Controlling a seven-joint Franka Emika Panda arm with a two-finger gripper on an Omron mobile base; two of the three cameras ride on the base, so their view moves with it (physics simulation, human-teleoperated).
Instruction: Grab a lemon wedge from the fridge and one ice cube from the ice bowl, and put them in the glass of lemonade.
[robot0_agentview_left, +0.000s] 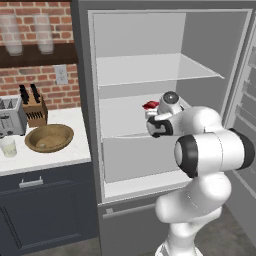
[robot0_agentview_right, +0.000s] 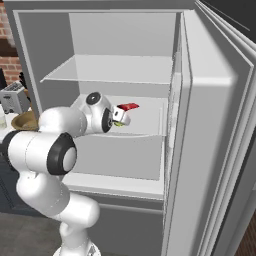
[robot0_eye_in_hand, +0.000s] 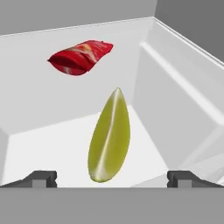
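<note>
lemon wedge (robot0_eye_in_hand: 109, 140): lies on the white middle shelf of the fridge (robot0_agentview_left: 87, 100), pointed end away from the hand, between the two finger tips in the hand view; a sliver of it shows just under the hand in the right base view.
gripper (robot0_eye_in_hand: 112, 178): fingers wide apart, one on each side of the wedge, not touching it, nothing held.
red packet (robot0_eye_in_hand: 81, 57): flat, on the same shelf, beyond the wedge, apart from it.
fridge door (robot0_agentview_right: 210, 125): swung open to the right.
ice bowl (robot0_agentview_left: 49, 138): on the counter left of the fridge.
glass of lemonade (robot0_agentview_left: 8, 147): left of the bowl, near it.
toaster (robot0_agentview_left: 11, 116): behind the glass.
</note>
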